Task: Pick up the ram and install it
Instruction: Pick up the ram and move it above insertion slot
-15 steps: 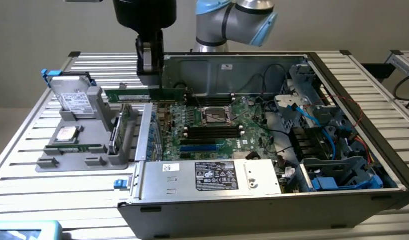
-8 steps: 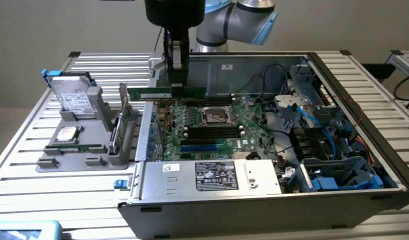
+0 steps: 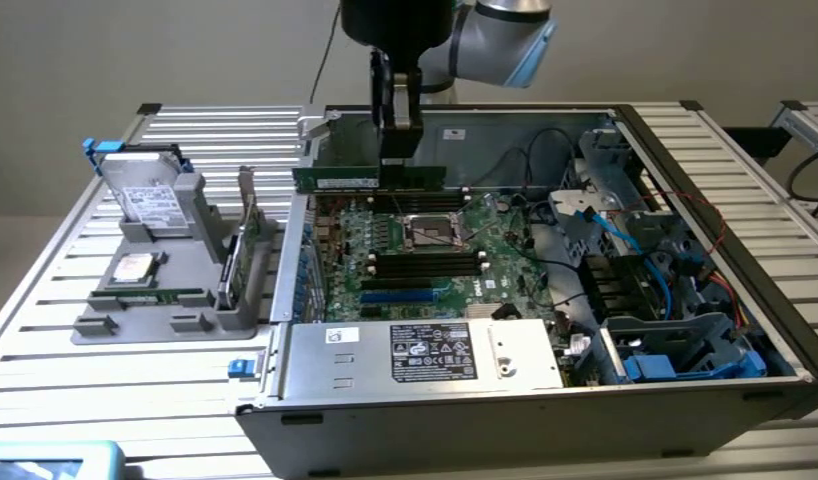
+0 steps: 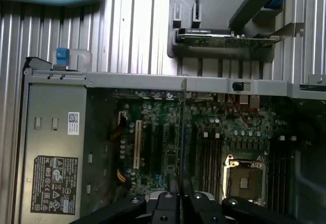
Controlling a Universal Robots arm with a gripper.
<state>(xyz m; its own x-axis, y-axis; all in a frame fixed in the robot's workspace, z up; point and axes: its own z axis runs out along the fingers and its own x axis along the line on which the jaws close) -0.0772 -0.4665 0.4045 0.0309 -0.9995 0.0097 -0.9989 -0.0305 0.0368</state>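
– Green board, black chips: that's the ram (image 3: 362,179). We have it pinched by its upper edge in the gripper (image 3: 398,160), fingers closed on it.

– And where do we have it over the bench (image 3: 129,400)?

– It is in the air above the open case (image 3: 516,420), which lies on the bench towards the exterior view's right edge. The stick hangs clear of the motherboard (image 3: 509,245), over the part nearest the case's back wall. It is well apart from the grey fixture (image 3: 142,325) by the bench's edge at the exterior view's left, where the hard drive (image 3: 149,200) stands.

– Is it touching anything?

– We see nothing under it but air. The memory slots (image 3: 425,266) lie on both sides of the processor socket in the exterior view.

– So what makes this carry a good one?

– In our judgement, 3 things. We hold the long edge level, so the 2 ends sit at the same height; it looks roughly level now. We hold the stick parallel to the slots; in the wrist view its thin edge seems to run the same way they do. And we mind the cables at the case's side towards the exterior view's right.

– And the risk?

– A thin card held by 1 edge could twist in the fingers, so we would go gently.
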